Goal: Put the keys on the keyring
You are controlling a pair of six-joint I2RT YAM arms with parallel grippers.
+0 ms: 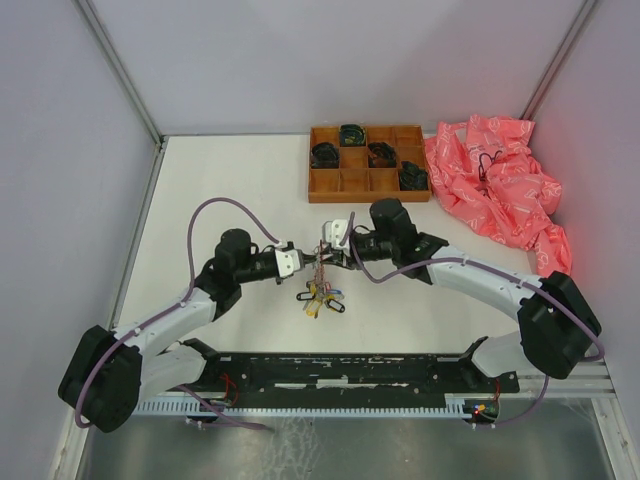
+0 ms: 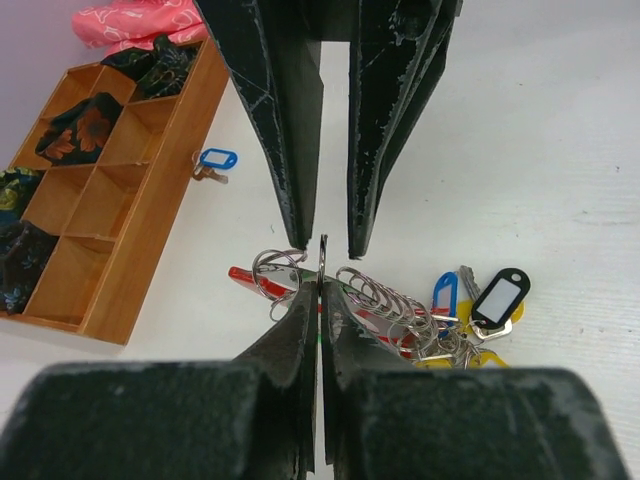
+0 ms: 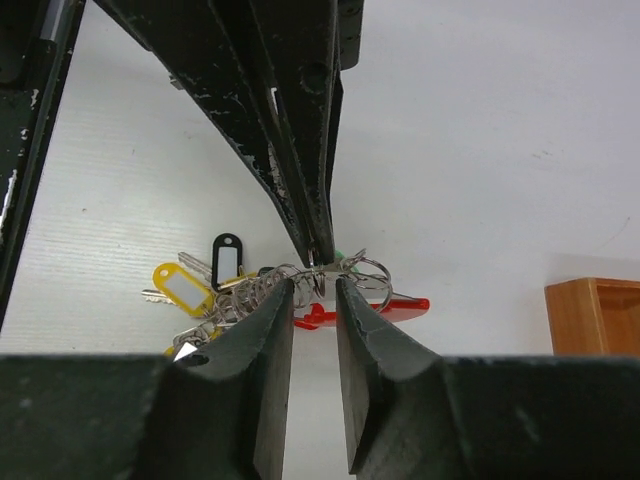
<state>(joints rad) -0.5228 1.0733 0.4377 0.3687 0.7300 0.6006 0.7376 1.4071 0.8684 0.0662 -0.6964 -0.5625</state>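
My left gripper is pinched nearly shut on the keyring at mid-table. My right gripper is slightly parted, straddling it and gripping nothing. Most keys hang on already; a blue-tagged key beside the wooden tray remains.

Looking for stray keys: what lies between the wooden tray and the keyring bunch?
A loose blue-tagged key, close beside the wooden tray and apart from the keyring; the left wrist view shows it.

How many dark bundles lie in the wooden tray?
4 dark bundles in the tray: one at the back, two in the middle row, one at front right. None seems hidden.
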